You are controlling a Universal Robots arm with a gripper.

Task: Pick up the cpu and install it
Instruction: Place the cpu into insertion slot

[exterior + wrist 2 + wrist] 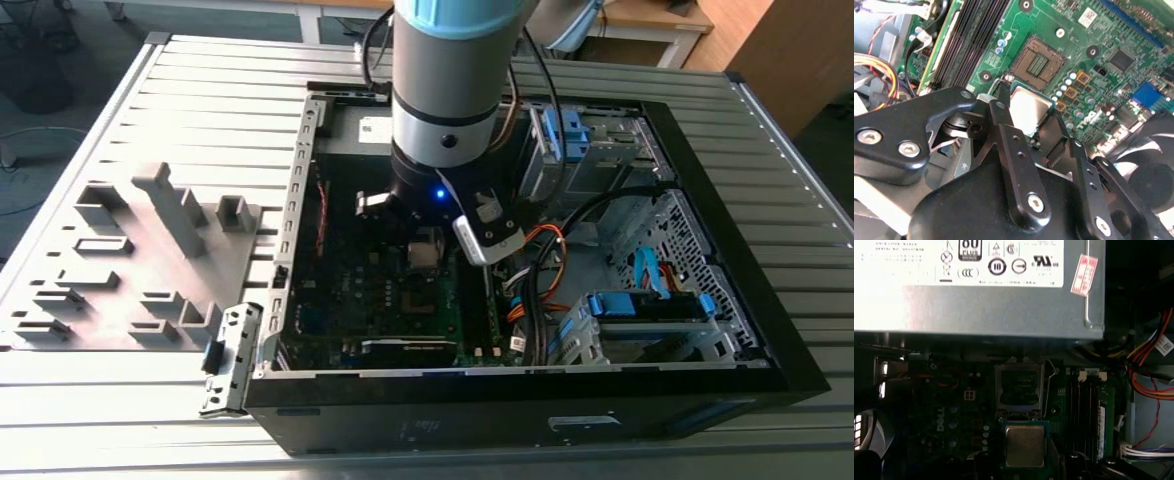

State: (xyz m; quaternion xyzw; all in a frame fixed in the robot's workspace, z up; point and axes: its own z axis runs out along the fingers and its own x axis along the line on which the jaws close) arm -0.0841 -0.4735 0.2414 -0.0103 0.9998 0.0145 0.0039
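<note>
Silver-grey metal face, thin green rim, small flat square: that's the cpu (1028, 111), and I've got it pinched by opposite edges between my black fingers (1002, 127), so they're closed down to the chip's width. It sits level in the grip, metal face showing in both wrist views. It hangs over the green motherboard (1089, 30) inside the open computer case (747, 370), just beside the socket (1019, 387) rather than over it. By my read the pick-up part is done and I'm in the line-it-up part of the install; the chip isn't seated yet. The socket looks uncovered, with its contact field showing in the second wrist view. The memory slots (974, 40) run along one side of it, and the grey power-supply box (979, 305) sits close by. What this step calls for, I reckon, is getting the square dead over the socket, edges parallel, right way round and kept flat. It also wants a gentle touch, since those contacts look like they'd bend easy. Can't make out any corner mark on the chip from here.
</note>
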